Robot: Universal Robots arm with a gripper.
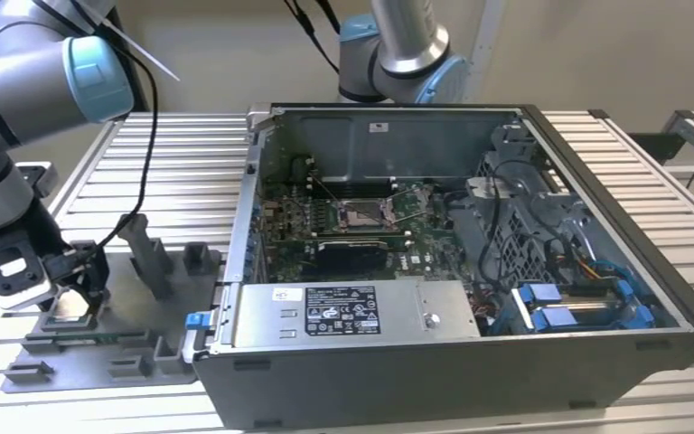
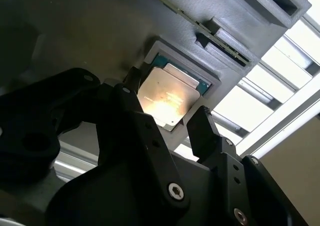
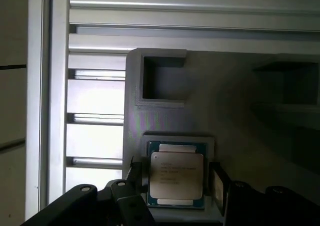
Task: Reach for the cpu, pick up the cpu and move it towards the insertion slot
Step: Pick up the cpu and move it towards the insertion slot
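The cpu (image 2: 167,90) (image 3: 176,173), a small square chip with a pale metal top and green edge, lies flat in its recess on the grey fixture plate (image 1: 94,357). My gripper (image 1: 79,294) (image 2: 167,101) (image 3: 175,180) hangs low over it at the exterior view's left. The gripper is open, with one black finger (image 2: 205,128) (image 3: 218,183) on each side of the chip and a thin gap showing at both sides. The insertion slot (image 1: 360,214), a silver-framed socket, sits on the board inside the open computer case (image 1: 468,362), well toward the exterior view's right of the gripper.
Grey fixture blocks (image 1: 154,258) rise from the plate between the gripper and the case wall. A power supply (image 1: 341,312) and cables lie in the case in front of the socket. A second arm (image 1: 396,45) stands behind the case. Ribbed aluminium table (image 1: 178,172) lies all around.
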